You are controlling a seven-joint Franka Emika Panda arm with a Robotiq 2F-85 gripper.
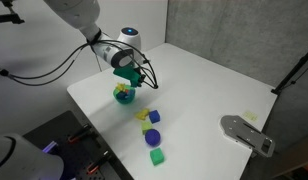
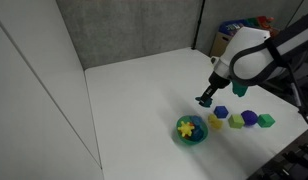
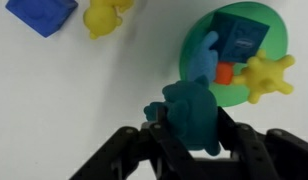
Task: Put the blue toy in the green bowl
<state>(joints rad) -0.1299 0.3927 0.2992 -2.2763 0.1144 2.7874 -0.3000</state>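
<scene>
- The gripper [image 1: 129, 82] is hanging directly above the green bowl [image 1: 124, 96]. Its black fingers [image 3: 194, 115] are pointing down at the bowl's rim in the wrist view. This placement suits dropping something in rather than reaching for anything outside the bowl.
- The blue toy [image 3: 239, 35] is sitting inside the green bowl, toward one side of its hollow.
- The fingers are standing partly open around a teal toy in the wrist view. They are pinching the toy, not merely standing next to it.
- A yellow star [image 3: 266, 76] and a small orange piece [image 3: 226, 72] are sharing the bowl with the blue toy. That probably explains why the fingers are standing over the rim opposite the star, where there is room.
- Outside the bowl, another blue piece [image 3: 42, 14] and a yellow toy [image 3: 104, 15] are lying well apart from it on the white table [image 1: 204, 80].
- In an exterior view, the loose toys [image 2: 239, 119] are forming a short row beside the bowl.
- With the teal toy still in the grip, the task is not looking finished yet.
- The next move is likely calling for lowering the teal toy into the bowl and opening the fingers.
</scene>
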